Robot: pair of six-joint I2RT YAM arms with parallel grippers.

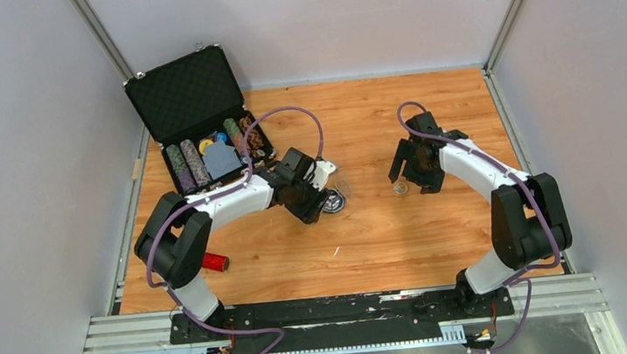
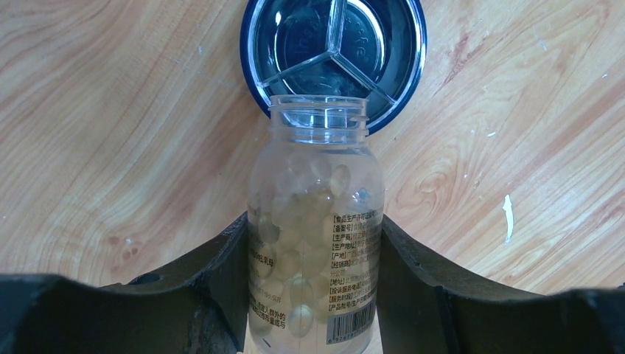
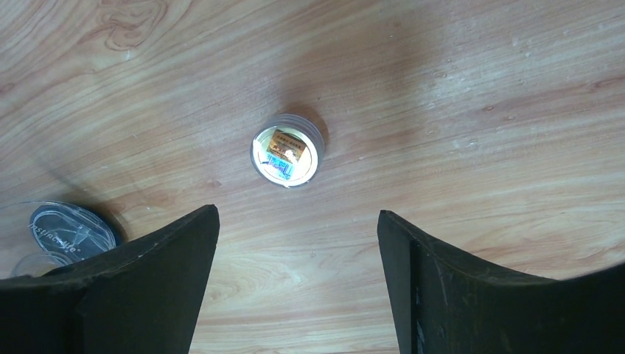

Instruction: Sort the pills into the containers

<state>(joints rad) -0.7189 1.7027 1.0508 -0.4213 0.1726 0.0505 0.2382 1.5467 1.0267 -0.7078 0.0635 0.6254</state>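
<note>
My left gripper is shut on a clear, uncapped pill bottle, gripping it by the sides. Pale round pills fill the bottle. Its open mouth hangs over the near rim of the container, a round dark-rimmed dish with three divided compartments; no pills show in the visible parts. In the top view the dish lies just beyond the left gripper. My right gripper is open and holds nothing, hovering above the bottle's round cap, which rests on the table.
An open black poker-chip case with rows of chips stands at the back left. A small red cylinder lies by the left arm's elbow. A round clear printed piece lies on the table at the left of the right wrist view.
</note>
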